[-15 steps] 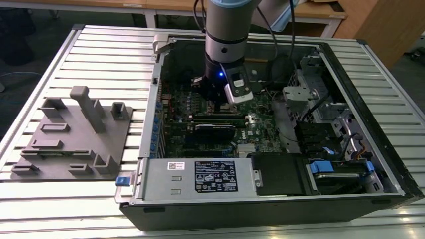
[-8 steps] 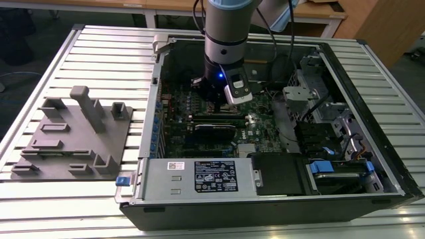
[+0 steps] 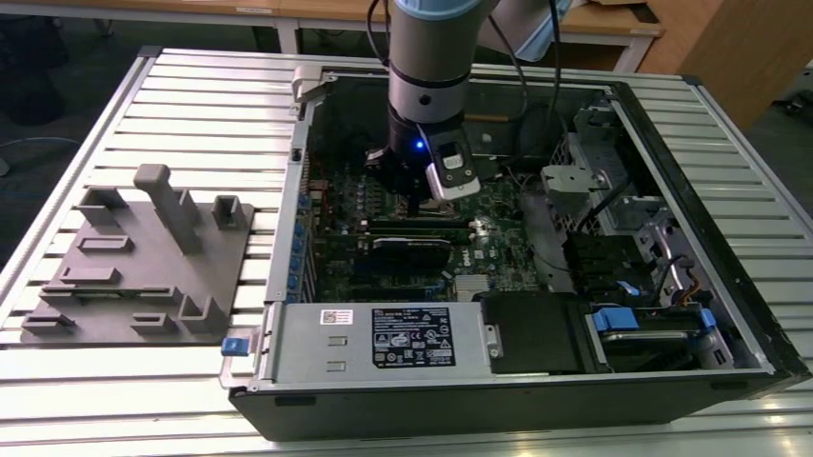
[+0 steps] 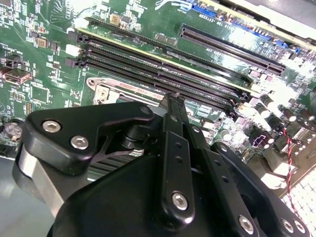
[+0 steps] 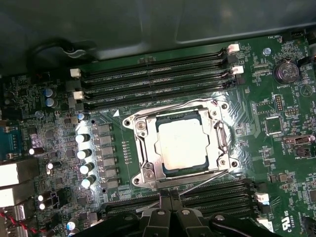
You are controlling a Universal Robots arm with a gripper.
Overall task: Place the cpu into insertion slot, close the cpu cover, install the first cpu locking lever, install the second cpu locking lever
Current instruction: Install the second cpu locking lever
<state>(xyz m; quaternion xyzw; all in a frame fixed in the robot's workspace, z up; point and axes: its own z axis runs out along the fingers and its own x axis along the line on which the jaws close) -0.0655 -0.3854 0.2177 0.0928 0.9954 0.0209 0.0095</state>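
The cpu [image 5: 181,144] is seated in the insertion slot [image 5: 148,170], its dull silver top showing through the square window of the cpu cover [image 5: 139,129], which lies flat over it. A thin locking lever [image 5: 210,178] is seen running obliquely across the socket edge nearest the hand, and it appears not to be latched down; this is a judgement, since the hook end cannot be resolved. The lever's long axis runs roughly parallel to the black memory slots [image 5: 153,81] on either side of the socket.

The hand [image 5: 170,196] is positioned just beside that near edge of the socket, at the lever, with the cpu lying directly ahead of the fingertips. The fingers [image 4: 173,106] are brought together to a narrow point, with nothing clamped between them.

In the first wrist view the whole socket, cover and chip are shown from above. In the second wrist view the socket frame [image 4: 106,89] is largely hidden behind the hand. In the exterior view the arm [image 3: 426,76] is seen reaching down into the open computer case [image 3: 711,286], which lies on the slatted bench [image 3: 190,86], beside a grey fixture tray [image 3: 140,276].
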